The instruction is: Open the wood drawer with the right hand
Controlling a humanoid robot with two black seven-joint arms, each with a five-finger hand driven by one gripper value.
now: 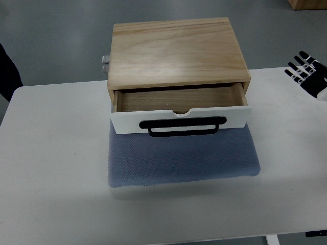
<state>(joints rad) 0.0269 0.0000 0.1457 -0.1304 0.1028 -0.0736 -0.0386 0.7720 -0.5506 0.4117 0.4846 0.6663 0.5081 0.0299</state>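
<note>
Sitting at centre frame, the wood drawer box (pixel 178 51) rests on a blue-grey mat (pixel 184 158) on the white table (pixel 51 168). Its drawer (pixel 180 116) is pulled partway out toward 6 o'clock, white front panel forward, bare wood floor of the inside showing behind it. Black handle (pixel 183 125) runs across the front panel, horizontal, with a small half-round notch in the panel's top edge just above it. Mat sticks out past the drawer front toward 6 o'clock, dotted texture, corners rounded.

Right hand (pixel 308 72) is at 3 o'clock, up near the frame's right edge, well apart from the drawer and touching nothing. Fingers (pixel 299 65) are spread and extended, black with white segments, pointing toward 10 o'clock; it grips nothing. It hovers over the table's far right corner.

Small metal hinge-like bit (pixel 105 65) pokes out from the box's back left at 10 o'clock. Dark shape (pixel 7 71) at 9 o'clock on the left edge, can't tell what it is. Grey floor (pixel 56 35) beyond the table at 12 o'clock.
</note>
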